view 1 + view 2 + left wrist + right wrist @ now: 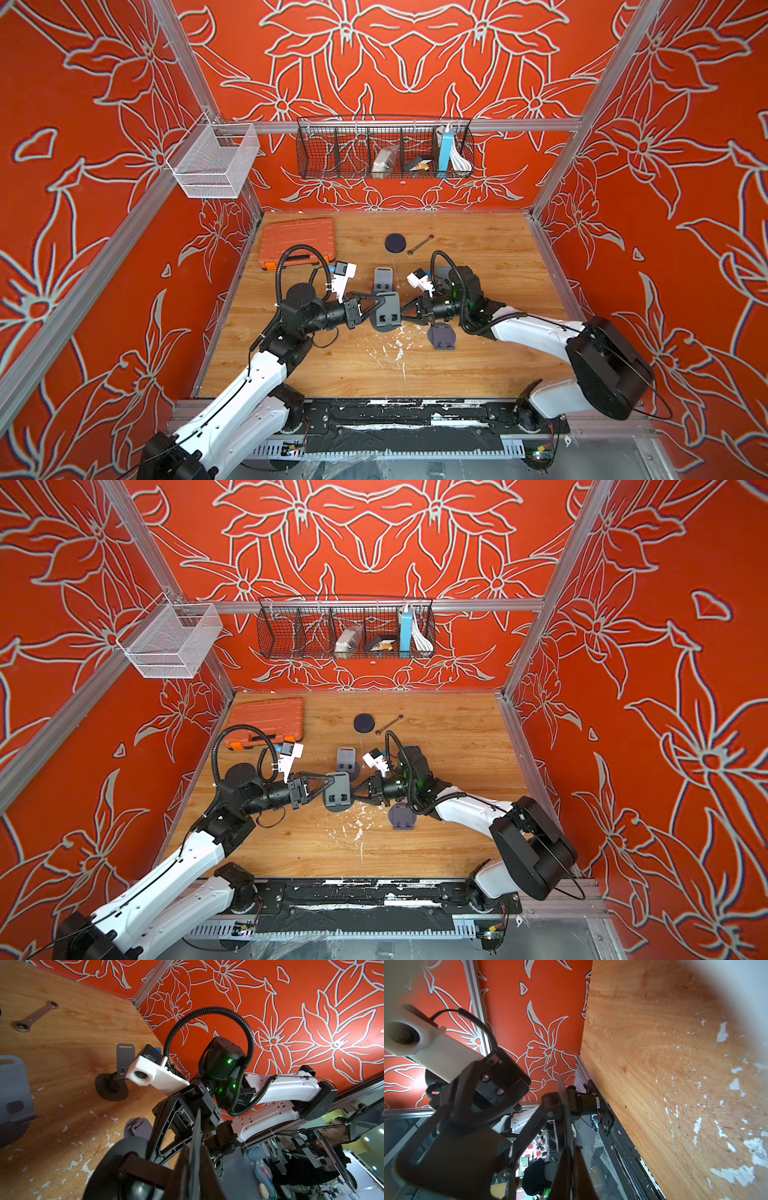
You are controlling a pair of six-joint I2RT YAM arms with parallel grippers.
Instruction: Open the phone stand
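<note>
Right at the middle of the table (pixel 498 257), the grey phone stand (pixel 385 313) sits between the two arms, and both top views show it from above (pixel 338 793). Its plate faces upward with two small slots near the lower edge, and the round base (pixel 384 329) peeps out beneath it. The base hangs clear of the wood. The left gripper (pixel 376 302) meets the stand's left edge. In the left wrist view its fingers (pixel 207 1176) lie close on either side of the thin plate, slightly open around it. The right gripper (pixel 402 311) comes in from the opposite side and is clamped tight on the stand's right edge. The right wrist view shows the round base edge-on (pixel 563 1105) between its dark fingers. Just behind the held stand, a second stand (pixel 384 281) stands unfolded on its own base. A folded stand (pixel 441 336) lies flat near the right arm, beside a patch of white flecks in the wood. Farther back lie a dark disc (pixel 395 243) and, just beside it, a wrench (pixel 420 244). An orange case (pixel 297 241) sits in the far left corner, well apart from the grippers.
</note>
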